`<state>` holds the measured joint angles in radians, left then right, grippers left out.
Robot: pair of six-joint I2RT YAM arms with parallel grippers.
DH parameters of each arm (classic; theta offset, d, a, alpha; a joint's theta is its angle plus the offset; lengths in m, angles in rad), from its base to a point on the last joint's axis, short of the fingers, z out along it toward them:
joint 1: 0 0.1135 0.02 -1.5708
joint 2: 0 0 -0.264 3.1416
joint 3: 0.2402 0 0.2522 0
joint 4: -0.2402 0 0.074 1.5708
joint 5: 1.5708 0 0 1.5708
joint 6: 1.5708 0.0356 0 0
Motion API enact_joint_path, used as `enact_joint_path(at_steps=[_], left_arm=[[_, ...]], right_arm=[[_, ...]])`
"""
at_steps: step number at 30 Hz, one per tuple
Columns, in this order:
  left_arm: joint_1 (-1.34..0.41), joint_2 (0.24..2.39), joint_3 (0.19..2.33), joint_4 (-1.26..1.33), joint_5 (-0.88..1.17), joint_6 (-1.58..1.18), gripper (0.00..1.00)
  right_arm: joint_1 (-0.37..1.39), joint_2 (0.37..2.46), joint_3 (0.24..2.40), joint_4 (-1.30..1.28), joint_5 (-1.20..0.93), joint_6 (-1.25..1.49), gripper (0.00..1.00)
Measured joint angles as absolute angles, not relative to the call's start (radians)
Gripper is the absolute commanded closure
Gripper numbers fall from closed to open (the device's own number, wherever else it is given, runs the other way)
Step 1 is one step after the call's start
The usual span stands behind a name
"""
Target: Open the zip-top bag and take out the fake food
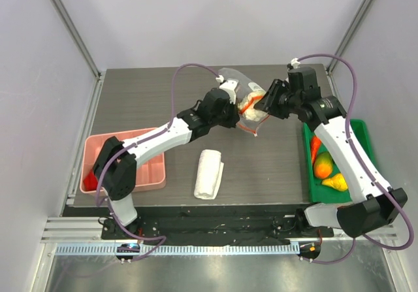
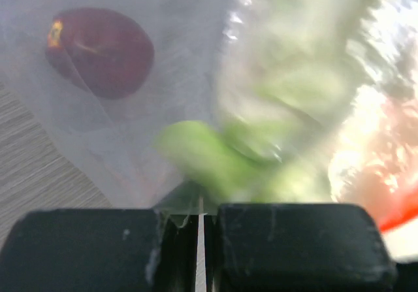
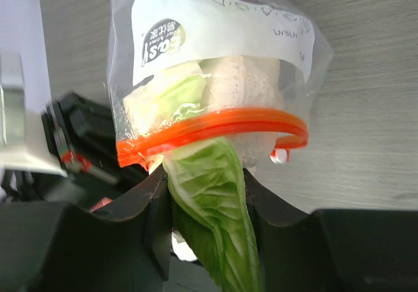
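The clear zip-top bag (image 1: 251,106) hangs above the middle of the table between both grippers. My left gripper (image 1: 232,111) is shut on a fold of the bag's plastic (image 2: 130,142); its jaws (image 2: 199,221) pinch the film. A dark red apple (image 2: 98,50) and blurred green food (image 2: 261,122) show through the bag. In the right wrist view the bag (image 3: 215,44) has its mouth open, with the orange-red zip strip (image 3: 209,130) and white slider (image 3: 281,155). My right gripper (image 3: 208,184) is shut on a green lettuce leaf (image 3: 219,240) that sticks out of the mouth.
A green bin (image 1: 366,142) at the right edge holds orange and yellow fake fruit (image 1: 324,166). A pink compartment tray (image 1: 147,168) stands at the front left. A folded white cloth (image 1: 209,173) lies at the front centre.
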<state>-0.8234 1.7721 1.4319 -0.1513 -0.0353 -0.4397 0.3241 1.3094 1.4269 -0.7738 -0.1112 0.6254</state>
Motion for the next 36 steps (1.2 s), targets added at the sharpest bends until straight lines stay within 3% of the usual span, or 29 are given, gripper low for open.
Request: enact_joint_path(at_steps=[10, 16, 24, 27, 31, 36], left_arm=[[-0.778, 1.772, 1.454, -0.166, -0.033, -0.429, 1.00], [-0.756, 1.752, 1.465, -0.157, 0.003, -0.430, 1.00], [-0.758, 1.713, 1.457, -0.149, 0.019, -0.426, 1.00], [-0.758, 1.720, 1.458, -0.150, 0.008, -0.415, 1.00], [-0.757, 1.740, 1.458, -0.151, 0.001, -0.413, 1.00], [-0.757, 1.746, 1.458, -0.154, 0.001, -0.412, 1.00]], right_arm=[[0.324, 1.235, 1.366, -0.877, -0.170, 0.505, 0.99], [0.329, 1.300, 1.266, -0.909, -0.175, 0.459, 0.99], [0.330, 1.249, 1.302, -0.913, -0.168, 0.451, 0.99], [0.331, 1.166, 1.379, -0.915, -0.093, 0.458, 0.99], [0.326, 1.056, 1.452, -0.918, 0.181, 0.510, 0.99], [0.202, 0.988, 1.316, -0.933, 0.456, 0.582, 0.99]])
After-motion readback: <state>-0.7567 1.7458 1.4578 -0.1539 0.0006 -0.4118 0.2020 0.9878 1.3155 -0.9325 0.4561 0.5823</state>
